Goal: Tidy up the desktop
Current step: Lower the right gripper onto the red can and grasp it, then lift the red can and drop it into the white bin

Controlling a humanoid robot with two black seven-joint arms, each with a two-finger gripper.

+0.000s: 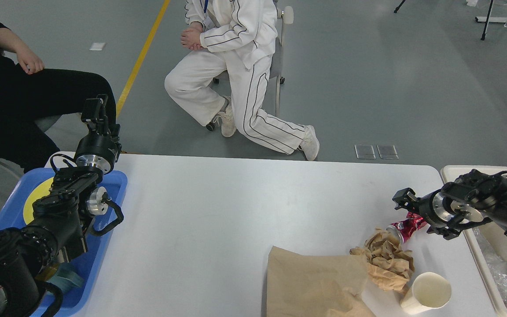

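Paper, plastic and metal on a matt white top

We see the desktop [218,211] as smooth and matt white, with only a soft sheen. On it lie a flat brown paper bag [310,281], dull and lightly creased, and a wad of crumpled brown paper [387,257], rough with folds. The crushed can [405,228] looks like thin glossy metal in red and silver. The cup [427,293] is matt cream paper. Our tray [104,246] is smooth blue plastic; the bin [456,172] is matt beige plastic holding clear, shiny film [502,273]. Our arms are matt black with bare, brushed metal rings.
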